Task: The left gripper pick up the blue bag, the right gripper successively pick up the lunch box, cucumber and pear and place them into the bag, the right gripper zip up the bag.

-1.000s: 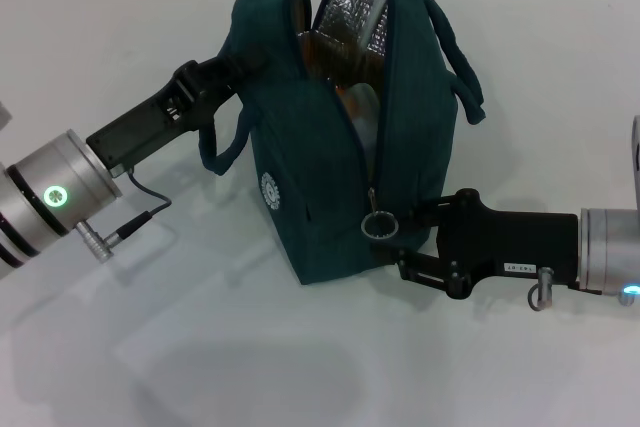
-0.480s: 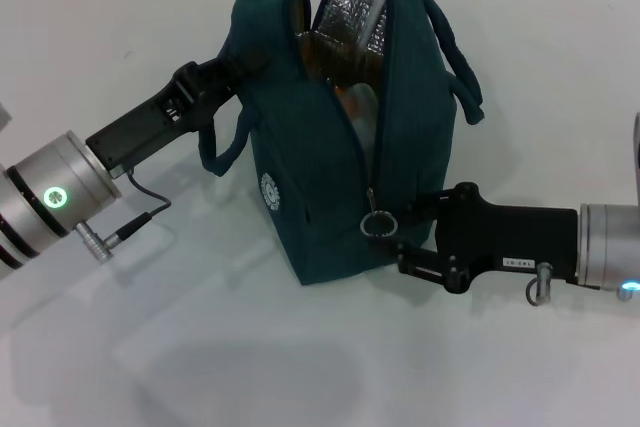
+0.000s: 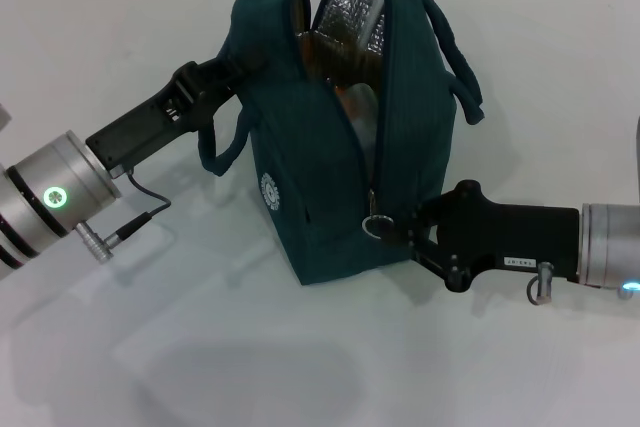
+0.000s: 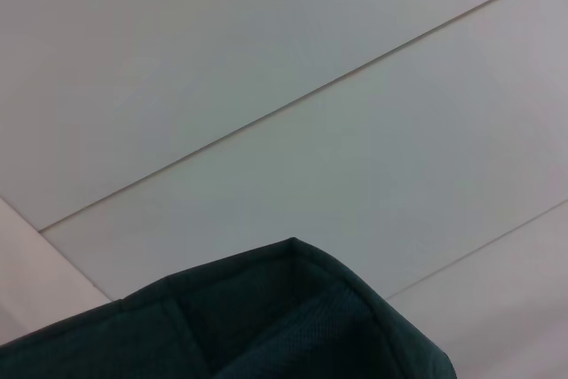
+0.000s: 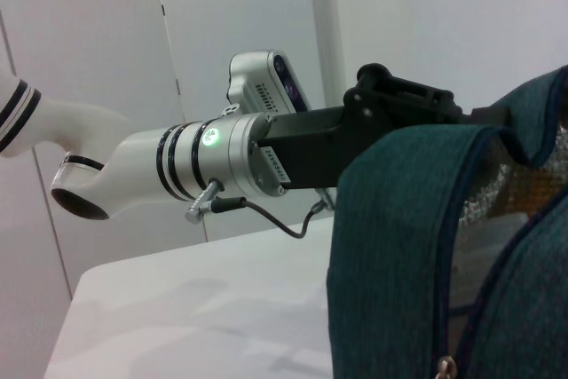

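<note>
The zipping step is in hand: the blue bag [image 3: 345, 137] stands upright at the middle of the bench [image 3: 230, 367], its mouth agape and the foil lining showing, with something orange inside. The left gripper [image 3: 232, 69] clamps the bag's far-left top edge, steadying it. The right gripper [image 3: 398, 229] sits at the bag's near-right lower corner, just beside the ring-shaped zipper pull [image 3: 377, 224]; whether it pinches the pull I cannot tell. Next, it must draw that pull up along the opening.

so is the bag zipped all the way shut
No, the bag gapes open at the top, its silver lining showing, and the zip pull sits low near the right gripper.
</note>
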Robot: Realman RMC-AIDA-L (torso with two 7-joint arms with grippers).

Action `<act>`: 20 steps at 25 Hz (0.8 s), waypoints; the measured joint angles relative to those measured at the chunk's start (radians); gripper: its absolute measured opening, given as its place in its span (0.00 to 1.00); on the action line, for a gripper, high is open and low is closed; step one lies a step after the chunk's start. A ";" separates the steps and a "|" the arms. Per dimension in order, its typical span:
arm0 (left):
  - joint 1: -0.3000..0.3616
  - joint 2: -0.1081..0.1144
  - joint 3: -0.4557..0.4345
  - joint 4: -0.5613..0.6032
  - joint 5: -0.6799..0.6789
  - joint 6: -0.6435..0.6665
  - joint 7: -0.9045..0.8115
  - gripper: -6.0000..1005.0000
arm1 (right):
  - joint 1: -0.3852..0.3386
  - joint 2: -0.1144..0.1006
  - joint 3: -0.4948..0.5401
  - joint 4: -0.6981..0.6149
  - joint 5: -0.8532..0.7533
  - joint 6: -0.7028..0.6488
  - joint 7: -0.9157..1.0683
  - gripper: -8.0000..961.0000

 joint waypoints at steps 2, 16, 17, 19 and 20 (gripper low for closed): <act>0.000 0.000 0.000 0.000 0.000 0.000 0.000 0.05 | 0.000 0.000 0.000 0.000 0.001 0.001 0.000 0.10; 0.004 0.000 0.000 0.000 -0.001 0.001 0.000 0.05 | -0.070 -0.010 0.093 -0.019 0.044 -0.151 -0.076 0.01; 0.005 0.000 0.000 0.000 -0.001 0.001 0.000 0.05 | -0.077 -0.010 0.108 -0.020 0.043 -0.169 -0.083 0.01; 0.006 0.000 0.000 0.000 -0.001 0.002 0.000 0.05 | -0.085 -0.011 0.129 -0.022 0.044 -0.193 -0.091 0.01; 0.006 0.000 0.000 0.000 -0.001 0.002 0.000 0.05 | -0.085 -0.011 0.132 -0.024 0.045 -0.194 -0.092 0.01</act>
